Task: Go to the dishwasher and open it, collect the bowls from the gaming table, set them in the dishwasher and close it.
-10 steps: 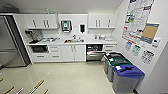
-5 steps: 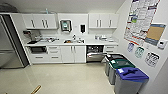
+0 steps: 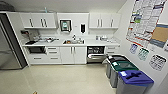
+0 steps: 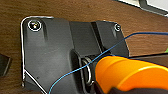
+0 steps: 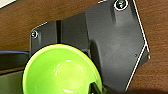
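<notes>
Kitchenette is seen ahead. The dishwasher [image 3: 96, 54] is set under the counter at 1 o'clock, door ajar. An orange bowl [image 4: 130, 73] is seen at the left wrist, a green bowl [image 5: 61, 71] at the right; grip state cannot be told.

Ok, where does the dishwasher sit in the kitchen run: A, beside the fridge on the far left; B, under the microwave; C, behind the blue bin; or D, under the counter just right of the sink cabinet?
D: the dishwasher sits under the counter, right of the cabinet doors below the sink.
</notes>
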{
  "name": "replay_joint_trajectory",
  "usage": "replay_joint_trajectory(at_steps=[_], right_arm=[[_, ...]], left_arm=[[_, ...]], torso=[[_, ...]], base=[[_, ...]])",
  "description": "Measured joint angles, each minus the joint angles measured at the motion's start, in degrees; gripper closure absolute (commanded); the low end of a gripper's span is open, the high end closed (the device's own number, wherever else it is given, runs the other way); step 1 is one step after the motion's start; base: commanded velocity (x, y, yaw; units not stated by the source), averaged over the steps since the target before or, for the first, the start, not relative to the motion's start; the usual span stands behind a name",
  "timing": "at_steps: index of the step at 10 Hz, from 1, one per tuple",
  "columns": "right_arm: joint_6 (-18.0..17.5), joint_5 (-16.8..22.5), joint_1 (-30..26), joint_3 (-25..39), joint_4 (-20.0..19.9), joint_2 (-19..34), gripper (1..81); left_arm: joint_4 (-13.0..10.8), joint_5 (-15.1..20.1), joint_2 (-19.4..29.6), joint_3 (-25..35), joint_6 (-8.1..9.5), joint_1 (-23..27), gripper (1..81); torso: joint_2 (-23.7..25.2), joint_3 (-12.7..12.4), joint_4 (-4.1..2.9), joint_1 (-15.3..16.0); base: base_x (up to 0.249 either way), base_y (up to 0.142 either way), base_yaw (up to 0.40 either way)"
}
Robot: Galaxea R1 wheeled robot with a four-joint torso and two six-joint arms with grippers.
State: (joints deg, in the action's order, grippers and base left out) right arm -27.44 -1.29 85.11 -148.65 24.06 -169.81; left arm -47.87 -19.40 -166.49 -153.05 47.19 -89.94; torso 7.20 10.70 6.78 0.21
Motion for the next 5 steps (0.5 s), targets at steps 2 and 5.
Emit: replay_joint_trajectory(at_steps=[2, 5], right_arm=[[0.0, -0.11, -0.02, 0.02, 0.0, -0.44, 81.1], [0.0, -0.11, -0.02, -0.05, 0.0, 0.05, 81.1]], left_arm=[[0.0, -0.11, 0.17, -0.06, 0.02, -0.13, 81.1], [0.02, -0.33, 0.15, -0.04, 0.0, -0.13, 81.1]], torso=[[0.0, 0.0, 0.0, 0.0], [0.0, 0.0, 0.0, 0.02]], base=[[0.168, -0.064, 0.0], [0.168, -0.064, 0.0]])
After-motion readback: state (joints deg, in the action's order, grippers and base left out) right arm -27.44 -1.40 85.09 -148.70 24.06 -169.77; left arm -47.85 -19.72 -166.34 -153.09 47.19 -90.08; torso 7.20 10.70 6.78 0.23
